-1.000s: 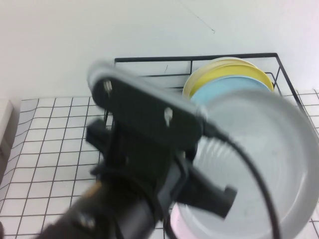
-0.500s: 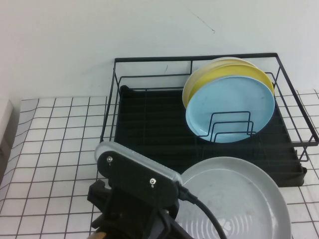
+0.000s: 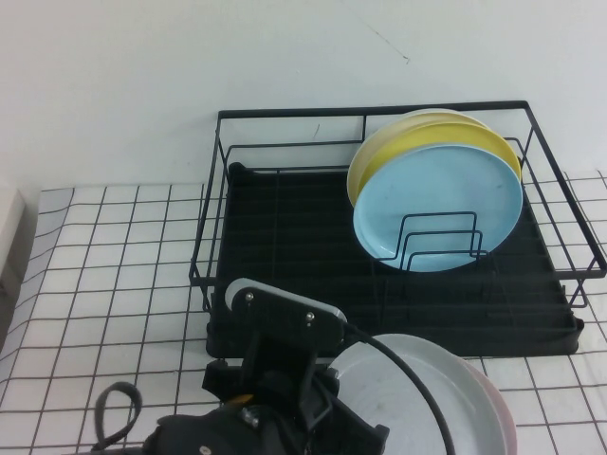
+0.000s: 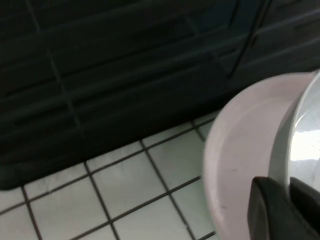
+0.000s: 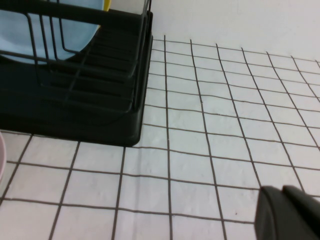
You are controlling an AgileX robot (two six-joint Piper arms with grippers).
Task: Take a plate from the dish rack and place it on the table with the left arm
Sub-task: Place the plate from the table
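The grey plate (image 3: 427,393) is out of the dish rack (image 3: 379,284), low over a pink plate (image 3: 507,427) on the surface (image 3: 104,284). The left pincer (image 4: 287,200) grips its rim; release remains. The right pincer (image 5: 290,212) idles beside the rack, state unclear.

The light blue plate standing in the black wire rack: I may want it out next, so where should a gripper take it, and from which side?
Probably the top rim of the round light blue plate, from above. It stands on edge in the black wire dish rack; wire loops cross its lower front, a yellow plate sits close behind. The left gripper holds the pale grey plate over the table; the right gripper is parked.
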